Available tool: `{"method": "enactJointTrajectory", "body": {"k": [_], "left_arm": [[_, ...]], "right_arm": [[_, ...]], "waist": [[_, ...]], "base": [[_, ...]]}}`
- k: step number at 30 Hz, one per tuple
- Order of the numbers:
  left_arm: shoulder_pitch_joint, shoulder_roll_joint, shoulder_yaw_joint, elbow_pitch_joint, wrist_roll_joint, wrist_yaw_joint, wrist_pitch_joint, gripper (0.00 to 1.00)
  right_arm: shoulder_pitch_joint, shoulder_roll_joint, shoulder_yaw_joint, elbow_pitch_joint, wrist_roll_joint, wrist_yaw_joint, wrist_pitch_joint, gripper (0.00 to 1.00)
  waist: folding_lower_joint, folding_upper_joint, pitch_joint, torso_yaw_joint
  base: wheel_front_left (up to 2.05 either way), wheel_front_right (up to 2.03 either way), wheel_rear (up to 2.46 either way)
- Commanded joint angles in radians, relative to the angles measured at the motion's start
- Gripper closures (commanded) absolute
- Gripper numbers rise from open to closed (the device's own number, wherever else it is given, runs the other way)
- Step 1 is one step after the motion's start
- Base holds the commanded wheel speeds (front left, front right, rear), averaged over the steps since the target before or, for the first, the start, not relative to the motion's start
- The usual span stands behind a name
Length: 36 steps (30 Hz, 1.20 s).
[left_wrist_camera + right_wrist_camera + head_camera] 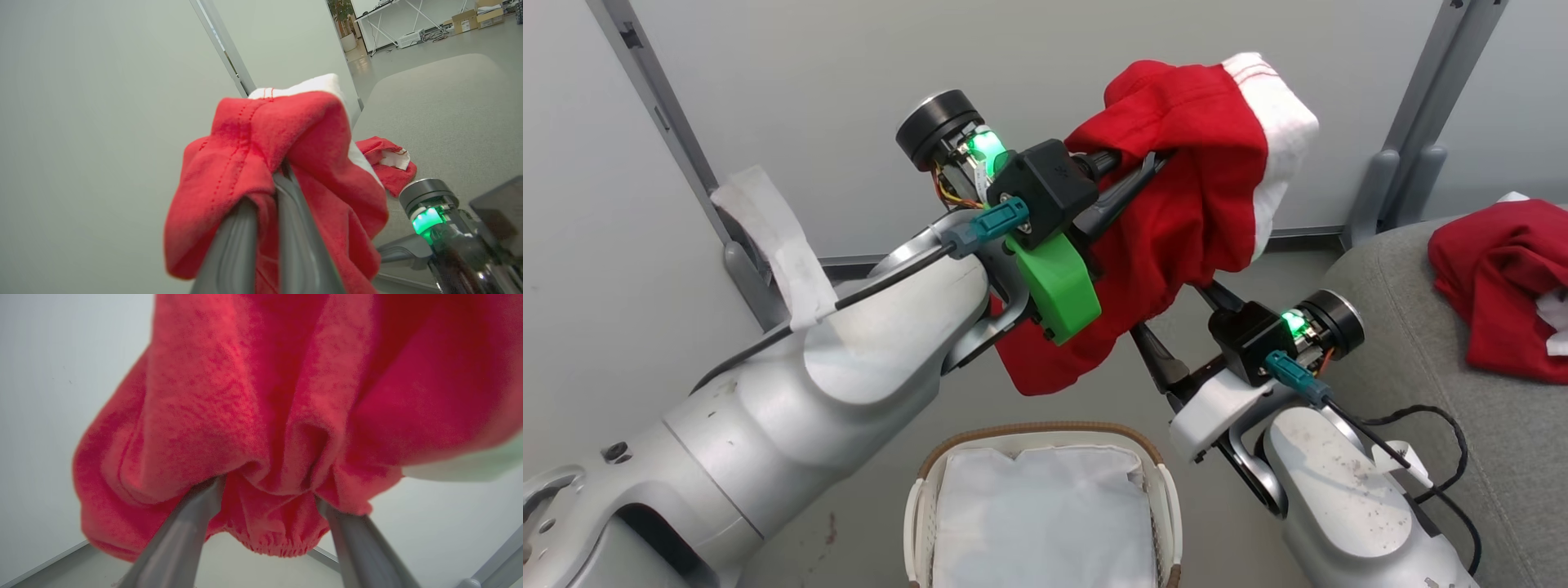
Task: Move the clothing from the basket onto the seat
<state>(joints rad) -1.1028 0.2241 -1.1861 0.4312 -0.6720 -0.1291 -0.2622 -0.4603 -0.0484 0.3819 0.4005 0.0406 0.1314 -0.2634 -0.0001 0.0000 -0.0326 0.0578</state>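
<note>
Left side: left gripper (278,178) raised in front of the pale wall (1029,49); its two fingers are clenched together on a fold of a red garment (1192,188), cloth pinched between them in the left wrist view.

Garment: hangs in the air from that grip, clear of the basket (1045,429) and not on the seat (1421,392); a white band runs along its upper right edge; its lower hem droops behind the green part of the left wrist.

Centre, below: I see the basket on the floor under the garment, brown rim at the top, only the white liner (1045,506) visible inside.

Right of centre: right gripper (269,494) points up into the underside of the same garment; its fingers stand wide apart, released; cloth sags between and over the fingertips (216,488), whose tips are hidden in the folds; I cannot tell whether they press into it.

Far right: grey seat, rounded edge toward me; a second red garment (1503,278) lies crumpled on it, with a bit of white showing at its right side, well apart from the held one.
</note>
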Motion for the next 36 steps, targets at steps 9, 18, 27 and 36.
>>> {"method": "enactJointTrajectory", "body": {"k": [9,18,27,36], "left_arm": [[0.061,0.031,0.011,0.024,-0.04,0.004,-0.003,1.0],[0.166,0.044,0.067,0.059,-0.088,0.015,-0.003,1.0],[0.371,0.022,0.196,0.053,-0.082,0.03,-0.003,0.0],[0.621,-0.03,0.36,0.056,0.019,0.027,-0.002,0.0]], "right_arm": [[-0.016,-0.004,0.017,0.012,0.015,-0.001,-0.002,1.0],[0.013,-0.004,-0.012,-0.009,0.021,-0.001,-0.002,1.0],[0.051,-0.004,-0.096,-0.046,0.001,-0.001,-0.002,1.0],[0.109,-0.004,-0.205,-0.078,-0.02,-0.001,-0.002,1.0]], "waist": [[0.0001,0.0,0.002,0.014],[0.0001,0.0,0.006,0.003],[0.0001,0.0,0.016,-0.006],[0.0001,0.0,0.028,-0.005]], "base": [[0.0,0.0,0.0],[0.0,0.0,0.0],[0.0,0.0,0.0],[0.0,0.0,0.0]]}}
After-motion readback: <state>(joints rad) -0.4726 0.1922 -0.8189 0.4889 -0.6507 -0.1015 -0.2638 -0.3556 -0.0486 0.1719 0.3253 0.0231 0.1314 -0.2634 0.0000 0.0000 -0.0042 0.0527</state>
